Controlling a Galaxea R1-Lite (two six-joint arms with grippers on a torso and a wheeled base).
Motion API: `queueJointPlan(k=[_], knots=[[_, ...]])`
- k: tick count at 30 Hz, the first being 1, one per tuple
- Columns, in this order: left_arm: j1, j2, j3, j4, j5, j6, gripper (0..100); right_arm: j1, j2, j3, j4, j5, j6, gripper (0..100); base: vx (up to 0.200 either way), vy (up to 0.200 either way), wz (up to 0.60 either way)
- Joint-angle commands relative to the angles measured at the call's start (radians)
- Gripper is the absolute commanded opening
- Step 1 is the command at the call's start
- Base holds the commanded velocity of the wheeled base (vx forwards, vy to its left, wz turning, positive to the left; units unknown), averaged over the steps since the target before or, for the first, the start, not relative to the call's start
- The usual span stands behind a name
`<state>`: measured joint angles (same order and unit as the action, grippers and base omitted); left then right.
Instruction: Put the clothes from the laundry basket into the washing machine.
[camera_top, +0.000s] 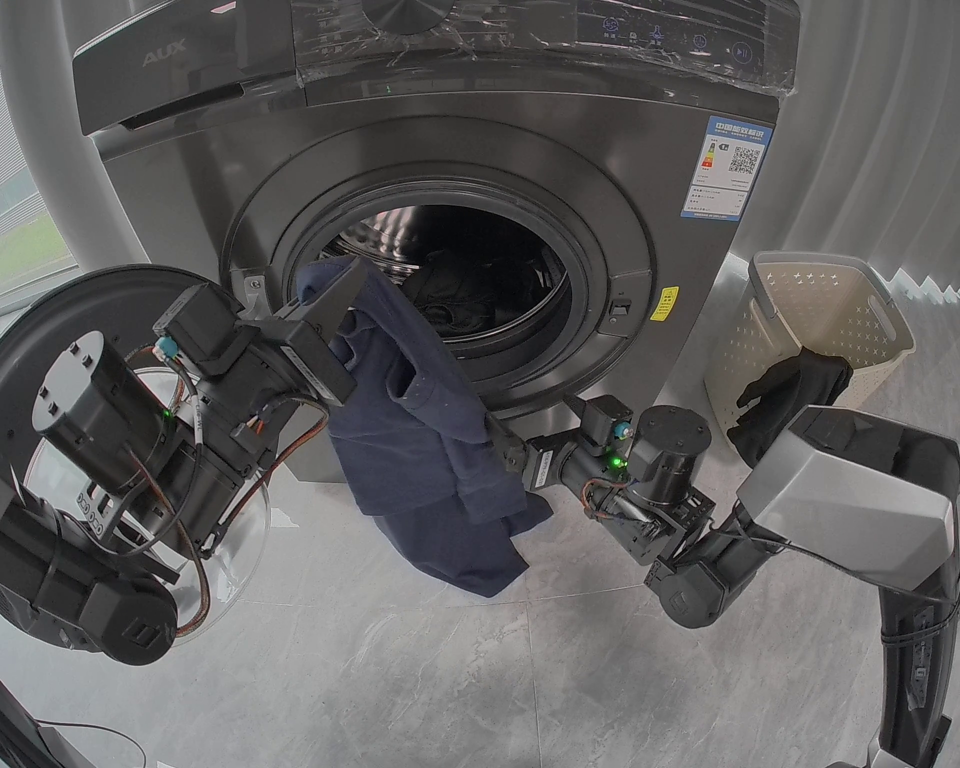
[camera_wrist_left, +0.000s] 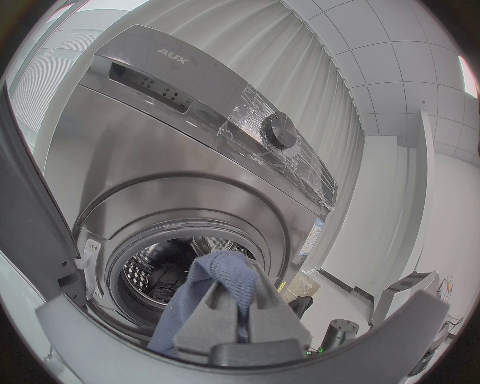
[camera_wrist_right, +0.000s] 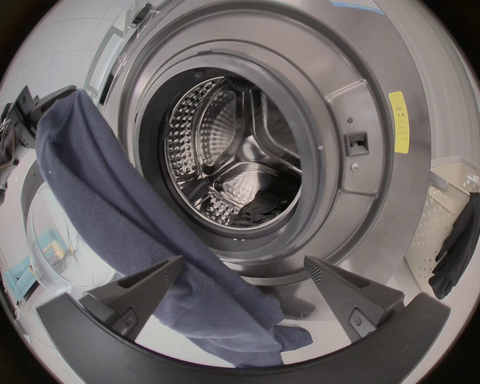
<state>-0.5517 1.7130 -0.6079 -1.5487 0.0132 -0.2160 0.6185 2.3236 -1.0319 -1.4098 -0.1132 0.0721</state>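
1 blue sweater (camera_top: 420, 430): top clamped in left claw (camera_wrist_left: 245, 295) at washing machine (camera_top: 640, 180) opening, tail hanging floorward beside right claw (camera_wrist_right: 243, 260), spread apart; advisable to lift tail over rim before release.

Pale curtain (camera_top: 880, 130) hangs beside grey tiled floor (camera_top: 450, 680).

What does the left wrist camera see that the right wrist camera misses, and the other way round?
Left wrist view, not the right: the control dial on top of the washing machine, and the left gripper shut on the top of the navy garment.
Right wrist view, not the left: the right gripper, open, the yellow sticker beside the opening, and the navy garment's lower end hanging below the opening.
Both: the open drum with a dark garment inside, and the laundry basket with a black garment over its rim.
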Motion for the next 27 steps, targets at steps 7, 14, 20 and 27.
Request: queueJointPlan(k=[7, 14, 20, 27], knots=[[0.007, 0.013, -0.006, -0.001, 0.004, 0.0, 0, 0.056, -0.092, 0.219, -0.034, 0.0, 0.005, 100, 0.0, 0.0, 0.0], [0.007, 0.014, -0.007, -0.001, 0.01, 0.0, 0, 0.124, -0.167, 0.317, -0.035, 0.027, 0.005, 100, 0.0, 0.0, 0.0], [0.007, 0.014, -0.007, -0.001, 0.01, 0.0, 0, 0.17, -0.115, 0.245, -0.054, 0.046, 0.006, 100, 0.0, 0.0, 0.0], [0.007, 0.008, -0.009, -0.001, 0.008, -0.002, 0, 0.156, -0.003, 0.066, -0.026, 0.053, 0.006, 100, 0.0, 0.0, 0.0]])
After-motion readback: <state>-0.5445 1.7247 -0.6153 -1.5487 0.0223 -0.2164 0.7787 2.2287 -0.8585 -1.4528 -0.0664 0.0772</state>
